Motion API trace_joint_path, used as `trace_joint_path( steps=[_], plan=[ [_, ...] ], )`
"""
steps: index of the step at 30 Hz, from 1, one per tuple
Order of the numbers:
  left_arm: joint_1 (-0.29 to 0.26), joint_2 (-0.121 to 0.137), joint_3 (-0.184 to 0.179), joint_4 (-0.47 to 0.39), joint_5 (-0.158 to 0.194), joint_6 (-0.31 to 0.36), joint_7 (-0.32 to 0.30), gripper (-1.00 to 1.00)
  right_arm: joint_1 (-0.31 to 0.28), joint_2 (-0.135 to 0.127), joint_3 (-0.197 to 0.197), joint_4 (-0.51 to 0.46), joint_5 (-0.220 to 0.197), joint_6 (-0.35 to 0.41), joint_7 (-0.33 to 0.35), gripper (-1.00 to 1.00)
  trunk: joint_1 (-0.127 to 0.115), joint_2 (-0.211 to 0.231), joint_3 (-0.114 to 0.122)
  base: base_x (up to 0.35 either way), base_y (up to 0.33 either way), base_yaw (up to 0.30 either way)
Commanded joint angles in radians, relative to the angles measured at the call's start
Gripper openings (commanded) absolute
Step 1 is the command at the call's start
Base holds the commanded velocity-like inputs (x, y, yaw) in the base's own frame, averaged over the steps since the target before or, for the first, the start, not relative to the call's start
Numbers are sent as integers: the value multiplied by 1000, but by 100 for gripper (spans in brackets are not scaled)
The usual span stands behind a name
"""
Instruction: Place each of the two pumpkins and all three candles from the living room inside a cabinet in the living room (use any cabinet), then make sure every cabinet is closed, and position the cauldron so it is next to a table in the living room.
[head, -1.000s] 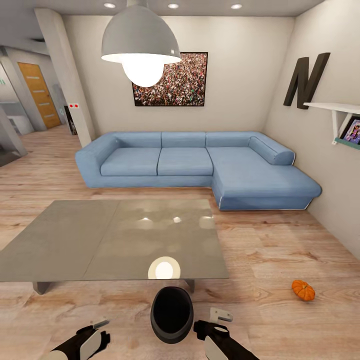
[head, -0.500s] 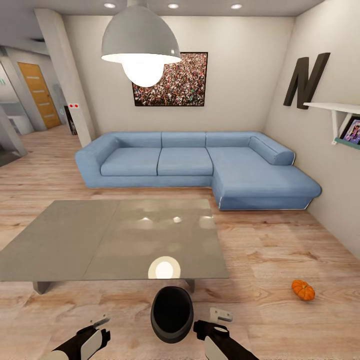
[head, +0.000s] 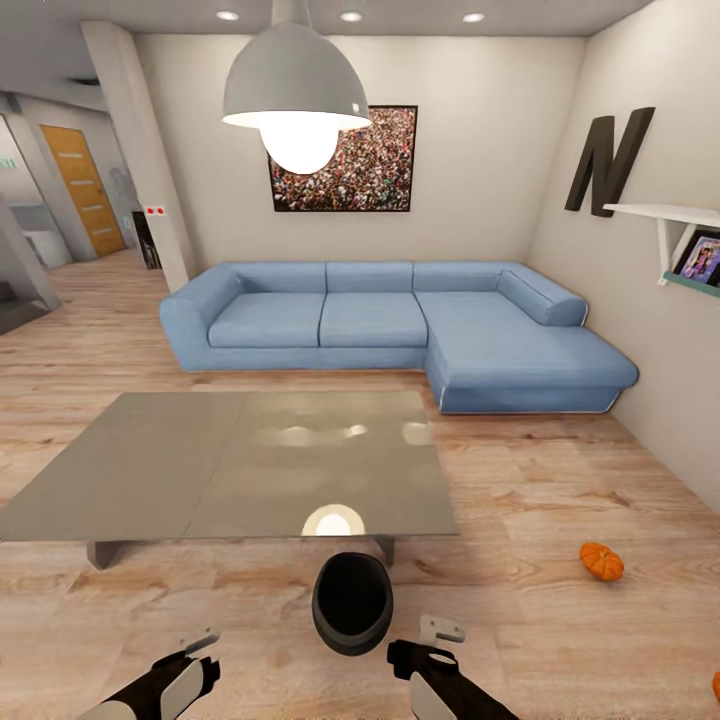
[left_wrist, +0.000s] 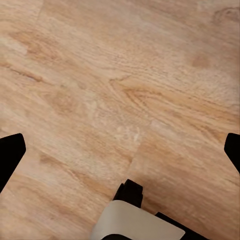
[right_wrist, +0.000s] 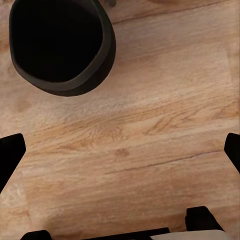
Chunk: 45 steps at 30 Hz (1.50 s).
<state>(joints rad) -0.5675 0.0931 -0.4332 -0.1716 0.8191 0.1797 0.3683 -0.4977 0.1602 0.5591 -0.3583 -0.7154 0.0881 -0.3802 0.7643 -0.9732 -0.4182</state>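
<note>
The black cauldron (head: 352, 603) stands upright on the wood floor, just in front of the grey glossy table (head: 150, 470), and its wide mouth also shows under my right wrist as the cauldron (right_wrist: 60, 45). One orange pumpkin (head: 601, 561) lies on the floor to the right. My left gripper (head: 200, 648) (left_wrist: 120, 150) hangs open over bare floor. My right gripper (head: 440, 632) (right_wrist: 120, 152) is open too, beside the cauldron and clear of it. The candles and the cabinet are out of view.
A blue corner sofa (head: 400, 325) stands against the far wall behind the table. A pendant lamp (head: 296, 95) hangs over the table. A wall shelf (head: 665, 215) juts out at the right. An orange sliver (head: 716, 685) shows at the lower right edge.
The whole picture has shifted a little, so the camera moved. Cauldron, table and pumpkin sit slightly higher in view, and an orange sliver has come in at the lower right. Both grippers stay open.
</note>
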Motion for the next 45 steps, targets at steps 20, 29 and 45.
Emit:
trace_joint_path(
  steps=[20,29,45],
  plan=[
    [0,4,-18,-3,-3,8,-207,100,-1,-3,23,0,23,4,-4,100,0,-1,-1,-31,40,0],
    [0,5,-18,-3,-2,8,-211,100,-1,-1,25,-1,24,4,-5,100,0,-1,-1,-118,79,0],
    [0,-15,-20,-3,-6,7,-200,100,-1,1,29,-1,24,7,-3,100,0,-1,-1,-21,17,0]
  ],
)
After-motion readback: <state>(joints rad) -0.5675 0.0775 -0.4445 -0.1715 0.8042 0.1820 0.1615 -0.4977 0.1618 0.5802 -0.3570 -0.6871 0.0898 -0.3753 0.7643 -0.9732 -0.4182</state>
